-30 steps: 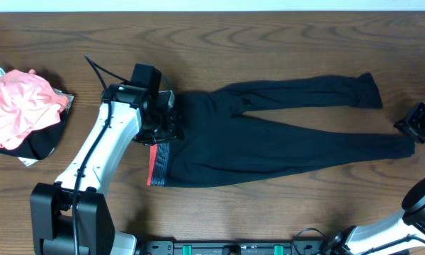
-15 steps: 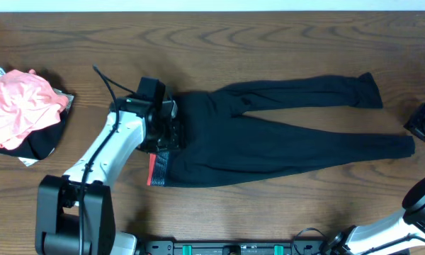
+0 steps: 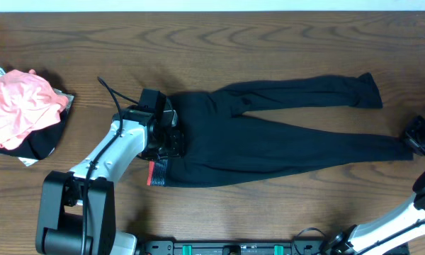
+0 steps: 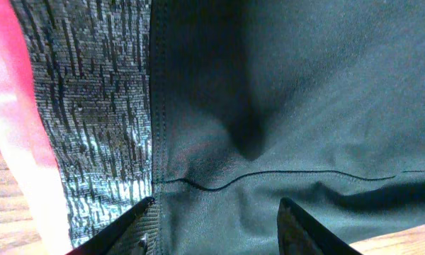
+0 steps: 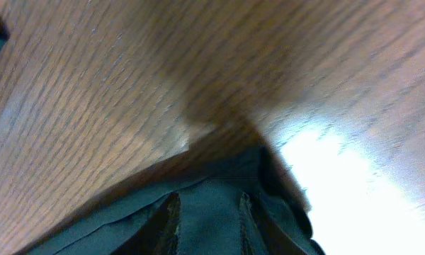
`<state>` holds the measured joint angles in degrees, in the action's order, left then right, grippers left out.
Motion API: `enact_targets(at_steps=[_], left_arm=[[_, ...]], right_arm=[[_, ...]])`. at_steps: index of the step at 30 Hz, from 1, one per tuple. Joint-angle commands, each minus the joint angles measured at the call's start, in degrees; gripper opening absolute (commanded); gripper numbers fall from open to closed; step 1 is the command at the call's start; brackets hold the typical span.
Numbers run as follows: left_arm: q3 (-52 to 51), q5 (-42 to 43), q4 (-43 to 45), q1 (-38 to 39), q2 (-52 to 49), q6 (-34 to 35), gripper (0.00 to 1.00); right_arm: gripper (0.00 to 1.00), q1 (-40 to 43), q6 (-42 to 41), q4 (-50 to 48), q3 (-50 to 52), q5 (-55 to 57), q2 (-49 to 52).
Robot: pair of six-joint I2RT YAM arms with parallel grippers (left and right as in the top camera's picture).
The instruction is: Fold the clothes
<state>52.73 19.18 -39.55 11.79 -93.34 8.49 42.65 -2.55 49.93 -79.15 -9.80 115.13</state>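
Across the middle of the table [image 3: 269, 42], the leggings [image 3: 269, 152] lay flat, with the waistband [image 3: 159, 168] toward 9 o'clock and the cuffs toward 3 o'clock. The left gripper [image 3: 171, 138] stood wide over the waistband seam, holding nothing. The right gripper [image 3: 419, 136] sat at the 3 o'clock cuff; its blurred view did not show whether the close-set fingers held cloth. A shallow pinch there would likely slip off the stretchy fabric, or catch only one layer and skew the fold.
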Motion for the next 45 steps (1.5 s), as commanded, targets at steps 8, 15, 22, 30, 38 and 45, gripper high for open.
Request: enact_targets(at_steps=[8,15,22,30,38,45], left_arm=[[-0.9,-3.6,0.7,0.1,-0.7,-1.0,0.55],[-0.9,-5.2,1.6,0.1,-0.7,-1.0,0.55],[-0.9,-5.3,1.5,0.1,-0.7,-1.0,0.55],[-0.9,-5.3,1.5,0.1,-0.7,-1.0,0.55],[-0.9,-5.3,1.5,0.1,-0.7,-0.9,0.55],[-0.9,-5.3,1.5,0.1,-0.7,-0.9,0.55]], right_arm=[[0.31,7.2,-0.6,0.4,-0.7,-11.3,0.0],[0.29,7.9,1.4,0.9,-0.7,-19.9,0.0],[0.29,7.9,1.4,1.7,-0.7,-17.4,0.0],[0.31,8.1,1.3,0.5,-0.7,-14.1,0.0],[0.31,8.4,1.8,-2.3,-0.7,-14.4,0.0],[0.31,8.4,2.9,-1.9,-0.7,-12.2,0.1]])
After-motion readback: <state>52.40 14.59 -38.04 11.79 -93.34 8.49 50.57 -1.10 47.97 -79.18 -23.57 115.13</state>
